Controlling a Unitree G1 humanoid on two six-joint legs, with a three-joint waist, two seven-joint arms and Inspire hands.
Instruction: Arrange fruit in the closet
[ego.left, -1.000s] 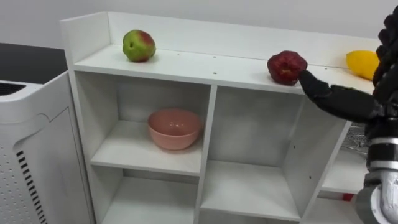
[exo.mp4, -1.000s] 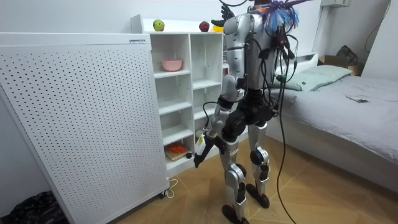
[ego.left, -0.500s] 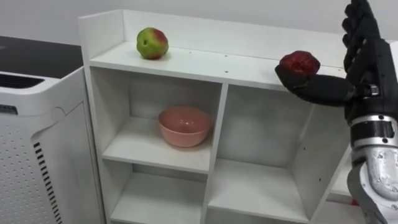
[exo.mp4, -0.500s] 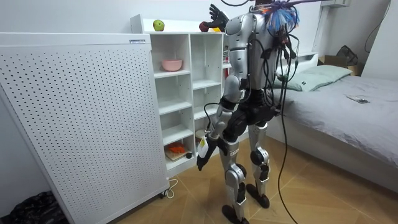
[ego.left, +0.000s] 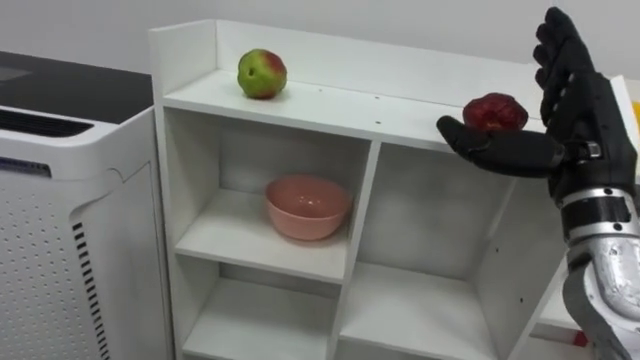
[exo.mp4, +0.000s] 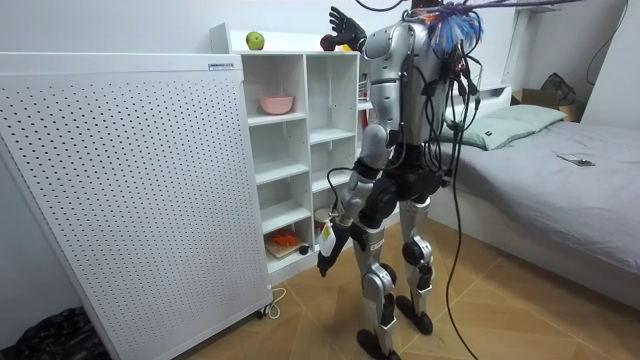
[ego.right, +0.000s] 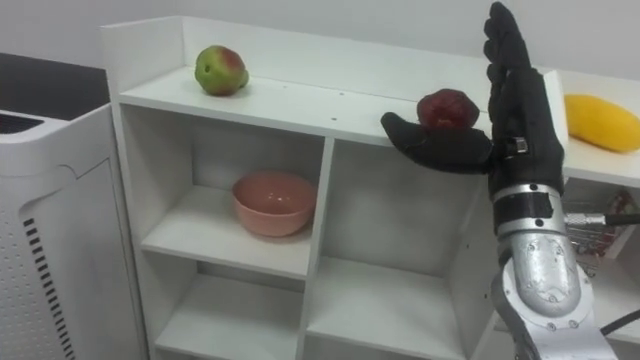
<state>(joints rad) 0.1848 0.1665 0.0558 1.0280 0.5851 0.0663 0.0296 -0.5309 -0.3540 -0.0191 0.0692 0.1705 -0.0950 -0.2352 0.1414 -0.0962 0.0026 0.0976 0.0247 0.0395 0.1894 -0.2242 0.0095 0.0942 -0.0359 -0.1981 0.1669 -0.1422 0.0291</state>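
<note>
We see the right robot hand (ego.left: 588, 105) open, its fingers straight up, and the red apple (ego.left: 494, 112) just above its thumb. A green apple (ego.left: 261, 73) lies well apart to its left on the shelf (ego.left: 330, 100).

A white wooden shelf unit (ego.left: 300, 100) stands against the pale wall (ego.left: 400, 15), under the right hand (ego.left: 585, 120). Left of the hand is a white perforated panel (exo.mp4: 130, 200); well apart, a grey bed (exo.mp4: 570, 190) on wooden floor (exo.mp4: 500, 320).
</note>
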